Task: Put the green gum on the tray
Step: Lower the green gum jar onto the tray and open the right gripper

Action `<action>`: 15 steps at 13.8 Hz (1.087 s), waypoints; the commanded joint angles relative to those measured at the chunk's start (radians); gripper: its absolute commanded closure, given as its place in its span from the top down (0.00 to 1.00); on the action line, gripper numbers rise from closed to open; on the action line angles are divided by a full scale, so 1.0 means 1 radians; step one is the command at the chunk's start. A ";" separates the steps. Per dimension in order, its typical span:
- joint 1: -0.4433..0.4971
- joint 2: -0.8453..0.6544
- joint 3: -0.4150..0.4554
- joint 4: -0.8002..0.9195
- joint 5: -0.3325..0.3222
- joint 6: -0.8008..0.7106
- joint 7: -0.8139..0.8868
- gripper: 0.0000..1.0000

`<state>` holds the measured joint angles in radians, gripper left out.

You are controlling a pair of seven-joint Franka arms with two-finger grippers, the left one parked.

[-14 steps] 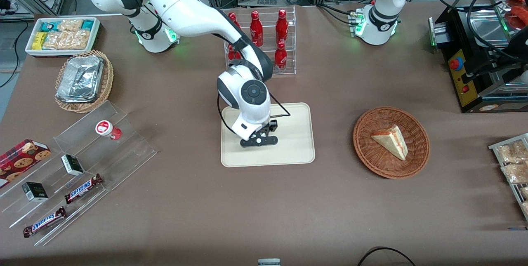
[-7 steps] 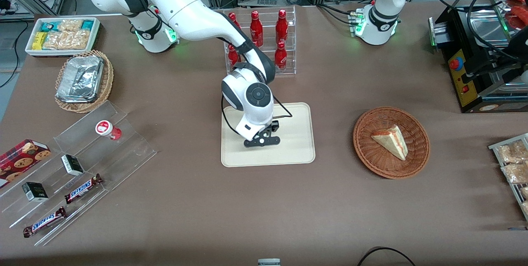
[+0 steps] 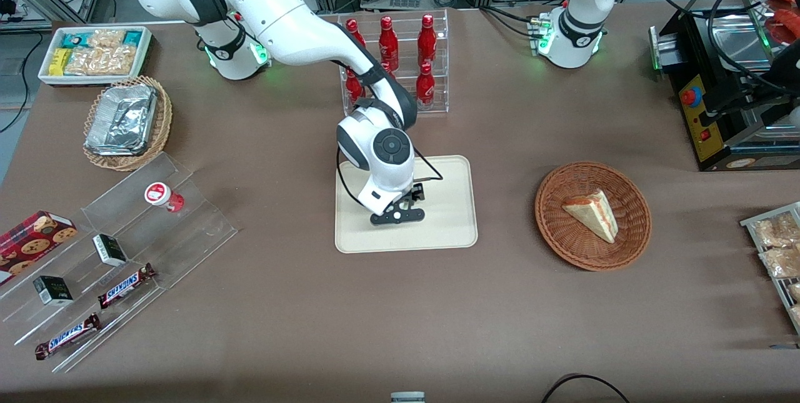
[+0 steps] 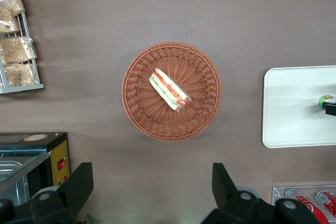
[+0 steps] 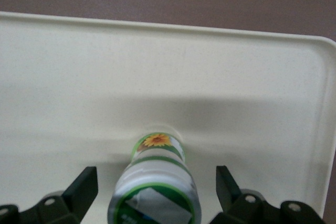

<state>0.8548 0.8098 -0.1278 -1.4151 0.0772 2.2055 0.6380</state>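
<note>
The green gum (image 5: 156, 182), a white bottle with green bands and a yellow-green label, stands on the cream tray (image 5: 79, 77). My right gripper (image 5: 156, 188) is open around it; the black fingers (image 5: 84, 187) stand apart from the bottle on both sides. In the front view the gripper (image 3: 397, 215) hangs low over the middle of the tray (image 3: 450, 203) and hides the bottle. In the left wrist view a sliver of the gum (image 4: 326, 99) shows on the tray (image 4: 294, 108).
A rack of red cola bottles (image 3: 400, 59) stands farther from the camera than the tray. A wicker basket (image 3: 562, 247) with a sandwich lies toward the parked arm's end. The red gum bottle (image 3: 164, 195) sits on a clear stand toward the working arm's end.
The wrist and gripper have moved slightly lower over the tray. Nothing else has moved.
</note>
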 commanded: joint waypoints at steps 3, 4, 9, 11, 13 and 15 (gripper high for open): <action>0.006 -0.011 -0.009 0.030 -0.007 -0.015 -0.038 1.00; 0.004 -0.014 -0.009 0.027 -0.007 -0.015 -0.050 1.00; -0.013 -0.110 -0.013 0.025 -0.007 -0.142 -0.121 1.00; -0.032 -0.165 -0.013 0.025 0.004 -0.217 -0.144 1.00; -0.049 -0.210 -0.013 0.025 0.007 -0.265 -0.167 1.00; -0.075 -0.250 -0.013 0.025 0.007 -0.292 -0.182 1.00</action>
<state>0.8048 0.6010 -0.1469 -1.3862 0.0763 1.9532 0.4804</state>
